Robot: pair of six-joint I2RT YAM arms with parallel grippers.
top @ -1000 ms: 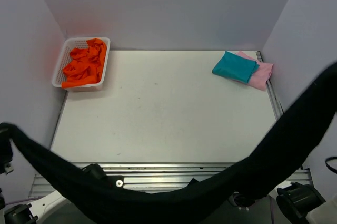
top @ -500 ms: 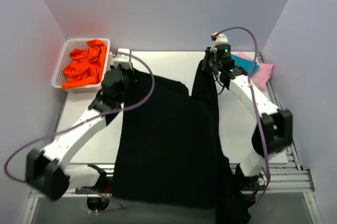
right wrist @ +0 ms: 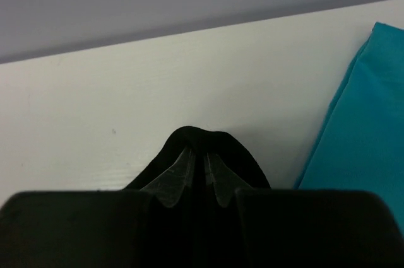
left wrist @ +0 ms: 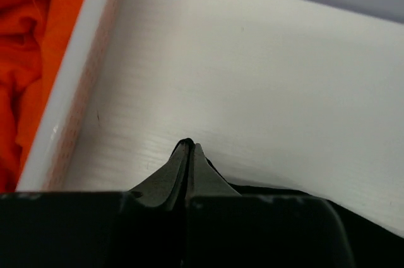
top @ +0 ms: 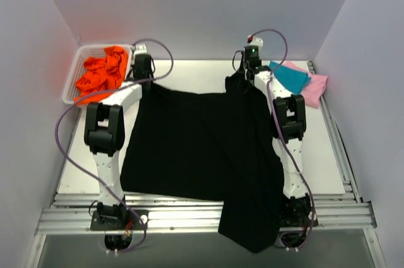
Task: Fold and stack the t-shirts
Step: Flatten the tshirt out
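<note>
The large black t-shirt lies spread over the middle of the table, and its right part hangs over the near edge. My left gripper is shut on its far left corner, next to the basket. My right gripper is shut on its far right corner, just left of the folded teal t-shirt. The teal shirt lies on the folded pink t-shirt at the far right, and also shows in the right wrist view. No starburst mark shows.
A white basket holding orange cloth stands at the far left corner, close to my left gripper; its wall shows in the left wrist view. Grey walls enclose the table on three sides.
Both arms have reached farther back and apart, drawing the black shirt flat across the table. A second ago it hung in front of the camera.
</note>
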